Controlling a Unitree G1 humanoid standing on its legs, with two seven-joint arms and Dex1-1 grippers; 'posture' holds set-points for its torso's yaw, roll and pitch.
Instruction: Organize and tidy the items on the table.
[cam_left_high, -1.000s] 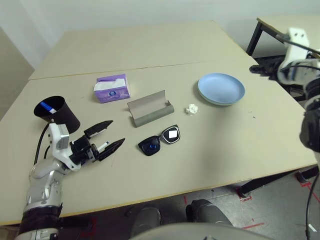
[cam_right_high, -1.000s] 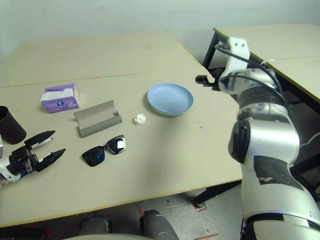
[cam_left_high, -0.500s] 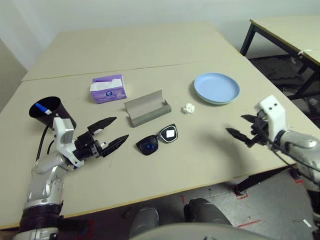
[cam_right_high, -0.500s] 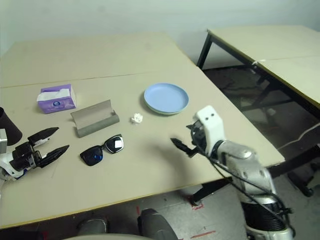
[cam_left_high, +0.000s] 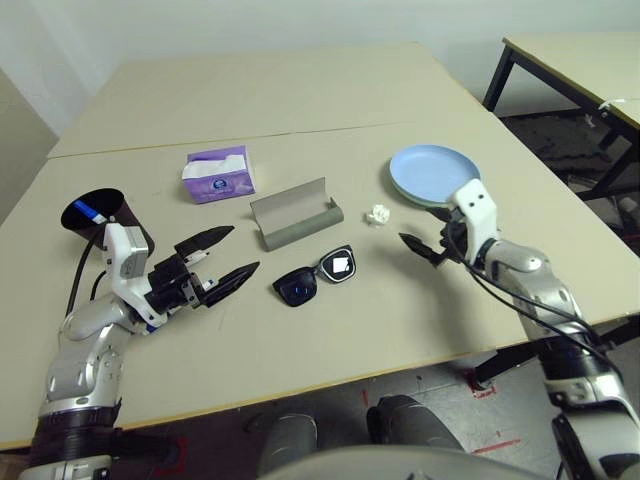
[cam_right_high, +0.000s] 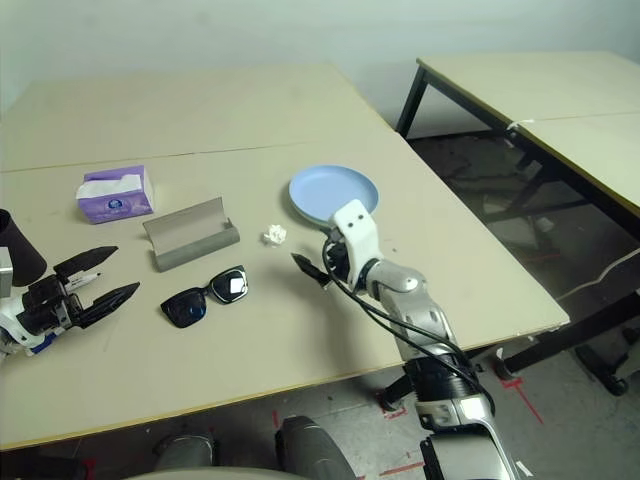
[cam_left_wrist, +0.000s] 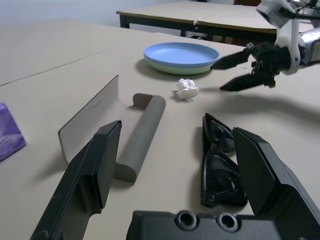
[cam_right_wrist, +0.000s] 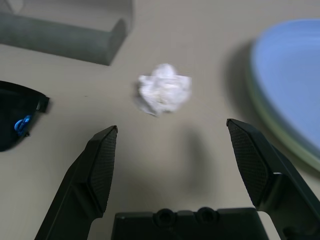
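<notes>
The right tool (cam_left_high: 422, 247) hangs low over the desk (cam_left_high: 300, 110) with its fingers spread wide and nothing between them, pointing toward the paper ball (cam_left_high: 380, 215), which lies just ahead of it and apart from its fingertips. The blue plate (cam_left_high: 433, 173) sits stacked on a green plate (cam_right_wrist: 280, 135) just beside the ball, on the side toward the right arm. The grey glasses case (cam_left_high: 296, 217) lies open near the desk's middle, with the black sunglasses (cam_left_high: 316, 280) in front of it on the robot's side. The purple tissue box (cam_left_high: 218, 175) stands beyond the case, near the seam. The left tool (cam_left_high: 225, 258) is also wide open and empty, held level near the sunglasses. The black cup (cam_left_high: 100, 217) stands behind it, holding a blue-capped marker (cam_left_high: 93, 214).
</notes>
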